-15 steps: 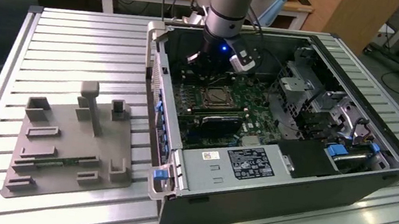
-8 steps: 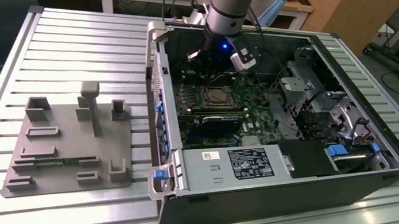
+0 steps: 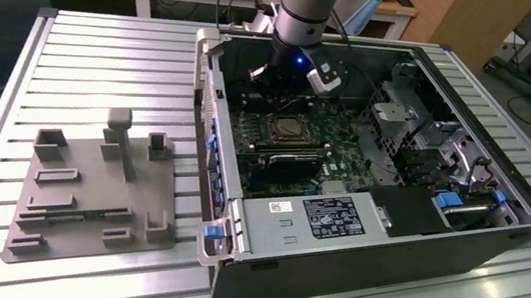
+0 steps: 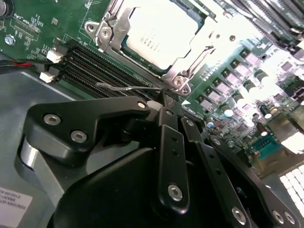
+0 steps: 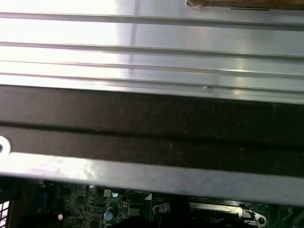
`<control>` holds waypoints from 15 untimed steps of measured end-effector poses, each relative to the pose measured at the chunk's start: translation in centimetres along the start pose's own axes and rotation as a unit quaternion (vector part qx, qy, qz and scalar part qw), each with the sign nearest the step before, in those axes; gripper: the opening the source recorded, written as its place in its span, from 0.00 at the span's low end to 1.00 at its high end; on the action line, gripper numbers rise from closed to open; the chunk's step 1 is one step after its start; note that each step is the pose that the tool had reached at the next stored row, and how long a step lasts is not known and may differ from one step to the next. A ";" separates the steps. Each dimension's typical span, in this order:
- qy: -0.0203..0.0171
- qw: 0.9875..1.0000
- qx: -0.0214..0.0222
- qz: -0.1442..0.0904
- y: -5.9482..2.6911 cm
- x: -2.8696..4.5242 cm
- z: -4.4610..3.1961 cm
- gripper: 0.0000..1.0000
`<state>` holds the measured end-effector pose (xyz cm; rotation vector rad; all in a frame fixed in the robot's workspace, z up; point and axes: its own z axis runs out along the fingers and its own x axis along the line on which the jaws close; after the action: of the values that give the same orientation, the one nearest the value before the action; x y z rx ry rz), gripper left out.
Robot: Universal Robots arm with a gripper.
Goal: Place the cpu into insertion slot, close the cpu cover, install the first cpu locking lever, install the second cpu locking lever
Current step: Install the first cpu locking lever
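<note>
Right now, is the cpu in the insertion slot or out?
In. The cpu lies flat in the insertion slot, with the cpu cover framing it in the second wrist view.

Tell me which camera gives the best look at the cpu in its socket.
The second wrist view: the cpu fills the socket close up, silvery top plain, with the cpu cover framing it. In the exterior view it is a small square deep inside the case.

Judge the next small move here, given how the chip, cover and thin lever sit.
Probably press the thin lever down toward its catch: the chip already sits in the socket, the cover lies over it, and the gripper is right beside that lever.
</note>
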<state>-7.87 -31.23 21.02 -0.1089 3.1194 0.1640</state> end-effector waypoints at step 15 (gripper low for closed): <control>-0.001 1.000 -0.016 0.000 0.08 -0.74 -0.21 0.10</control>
<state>-7.15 -31.12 21.26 -0.1084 3.1154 0.2139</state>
